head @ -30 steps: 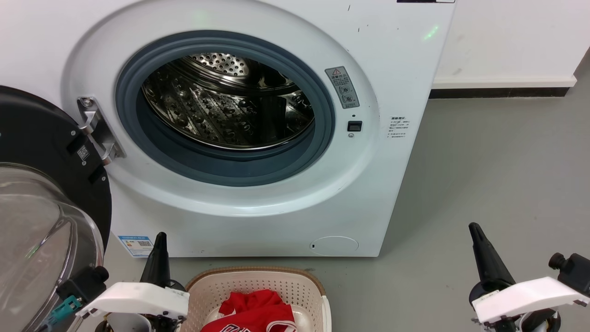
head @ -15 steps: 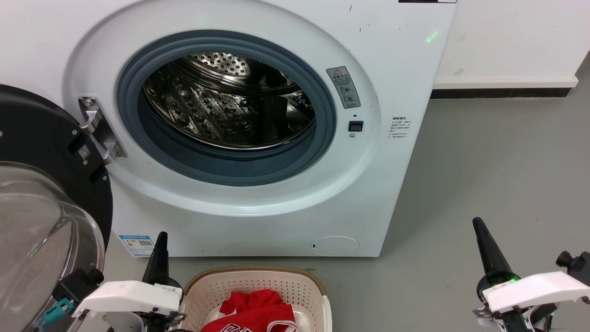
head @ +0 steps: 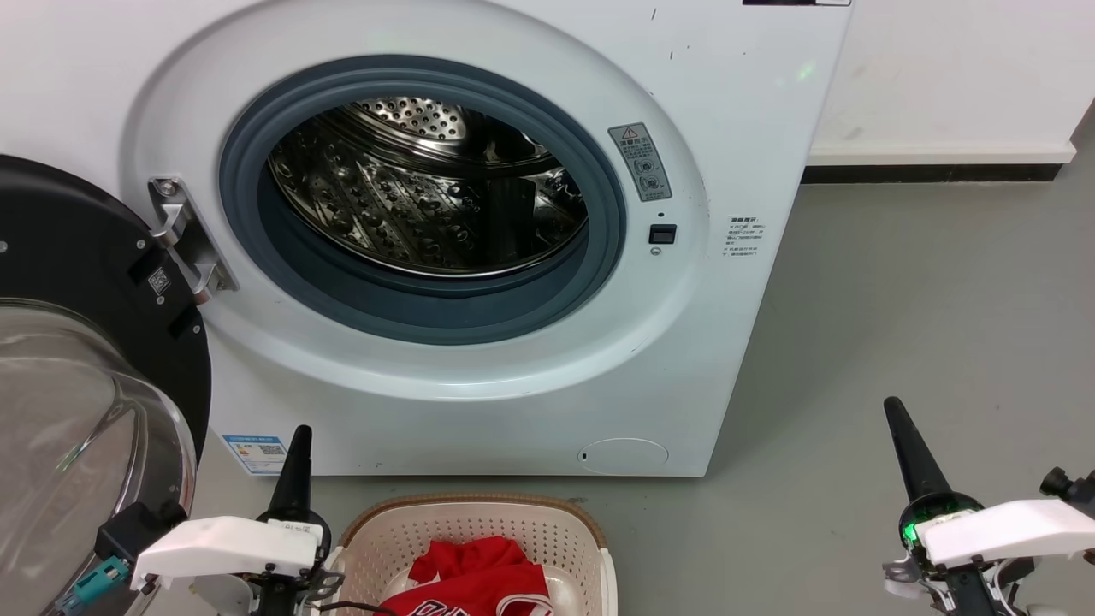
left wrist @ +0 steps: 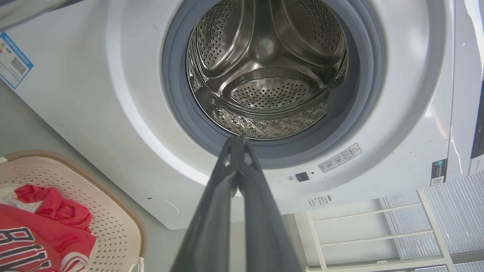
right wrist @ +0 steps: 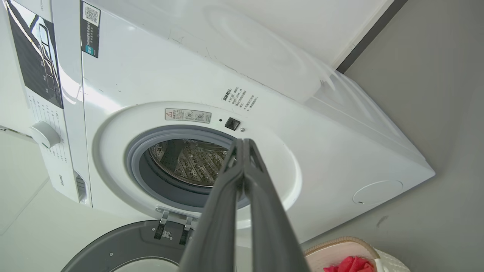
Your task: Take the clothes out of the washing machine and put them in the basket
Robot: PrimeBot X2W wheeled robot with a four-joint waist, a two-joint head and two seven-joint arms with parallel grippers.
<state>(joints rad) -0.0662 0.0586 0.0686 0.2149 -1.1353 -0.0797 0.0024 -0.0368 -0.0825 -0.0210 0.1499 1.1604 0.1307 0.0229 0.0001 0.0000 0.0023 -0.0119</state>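
The white washing machine (head: 736, 111) stands before me with its door swung open to the left, and its steel drum (head: 428, 197) holds no cloth. Red clothes (head: 475, 577) with white lettering lie in the cream basket (head: 470, 512) on the floor below the drum opening. My left gripper (head: 299, 435) hangs shut just left of the basket, holding nothing. My right gripper (head: 894, 406) is shut and empty over bare floor, well to the right. The drum (left wrist: 264, 68), the basket (left wrist: 113, 211), the clothes (left wrist: 45, 226) and the left gripper (left wrist: 236, 140) show in the left wrist view, the right gripper (right wrist: 242, 142) in its own.
The round glass door (head: 77, 411) with its black rim (head: 68, 248) juts out at the left, close to my left arm. Grey floor (head: 924, 299) spreads to the right of the machine up to a white wall with a dark skirting.
My right gripper has drifted slightly right and up in the head view. The left gripper has barely moved; the camera has shifted a little.
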